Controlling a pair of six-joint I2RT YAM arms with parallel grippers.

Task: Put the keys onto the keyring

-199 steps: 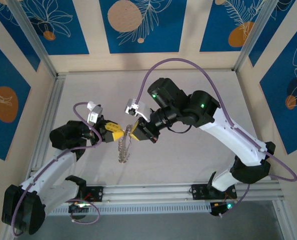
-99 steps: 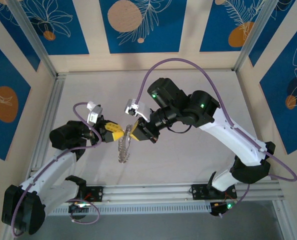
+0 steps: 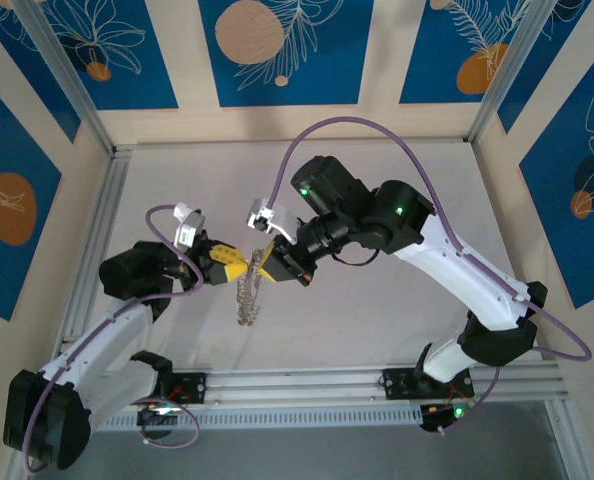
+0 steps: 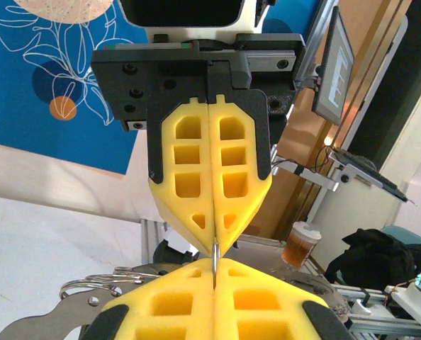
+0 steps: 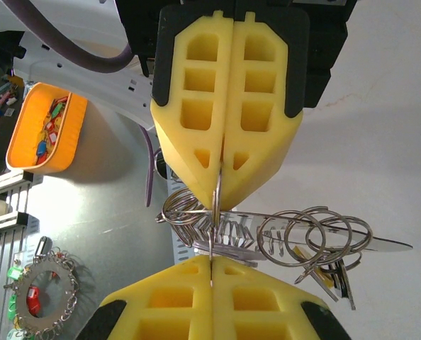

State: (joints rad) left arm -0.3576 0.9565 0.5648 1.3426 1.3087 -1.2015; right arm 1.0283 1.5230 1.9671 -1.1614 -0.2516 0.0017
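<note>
Above the table my left gripper [image 3: 240, 270] and right gripper [image 3: 261, 270] meet tip to tip. Each is shut on a thin metal ring of the keyring [image 3: 245, 300], whose loop hangs below them. In the left wrist view my left gripper [image 4: 214, 265] pinches the ring edge-on, facing the right gripper [image 4: 214, 242]. In the right wrist view my right gripper [image 5: 210, 262] holds the same wire opposite the left gripper [image 5: 218, 204]. Several split rings of the keyring [image 5: 306, 234] dangle beside it. A brassy-yellow key [image 5: 308, 258] hangs among them, and a pale lilac key [image 5: 228, 250] lies just above my fingertips.
An orange bin [image 5: 26, 152] with small coloured pieces stands on the grey surface beside the white table [image 3: 397, 300]. A second ring of coloured tags [image 5: 44, 297] lies near it. Aluminium rails [image 3: 307, 385] run along the near edge, and purple cables [image 3: 362, 125] arc over the right arm.
The right arm's upper links have shifted slightly left. Both grippers and the hanging keyring stay where they were.
</note>
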